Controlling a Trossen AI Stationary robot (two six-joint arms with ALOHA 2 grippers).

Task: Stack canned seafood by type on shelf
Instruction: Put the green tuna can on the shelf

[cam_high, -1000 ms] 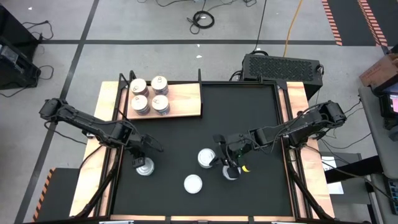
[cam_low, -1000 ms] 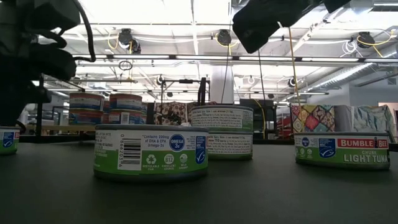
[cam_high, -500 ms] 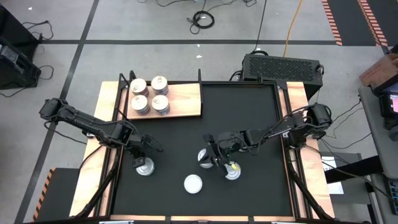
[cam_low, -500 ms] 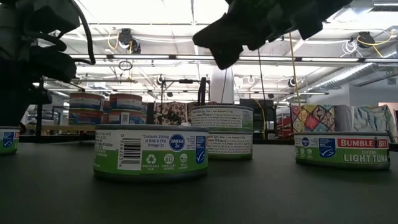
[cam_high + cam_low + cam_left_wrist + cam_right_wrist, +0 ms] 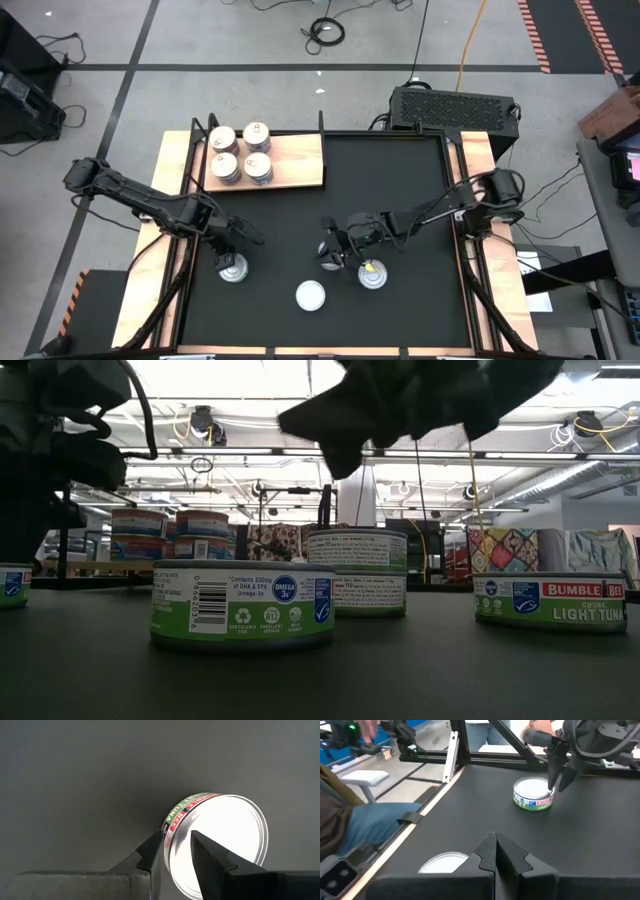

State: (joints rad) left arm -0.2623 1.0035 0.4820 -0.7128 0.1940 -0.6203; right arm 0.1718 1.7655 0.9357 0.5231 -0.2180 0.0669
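In the high view, four stacks of two tins [image 5: 240, 153] sat on the shelf [image 5: 295, 160] at upper left; two single tins and a stack of two lay lower centre. My left gripper [image 5: 231, 262] was over one tin [image 5: 233, 268] at lower left; my right gripper [image 5: 334, 251], shut and empty, hung over another [image 5: 329, 254].

In the left wrist view, the fingers [image 5: 210, 856] straddled that tin's rim, one inside, one outside. I judged the thin pinch could slip when lifted.
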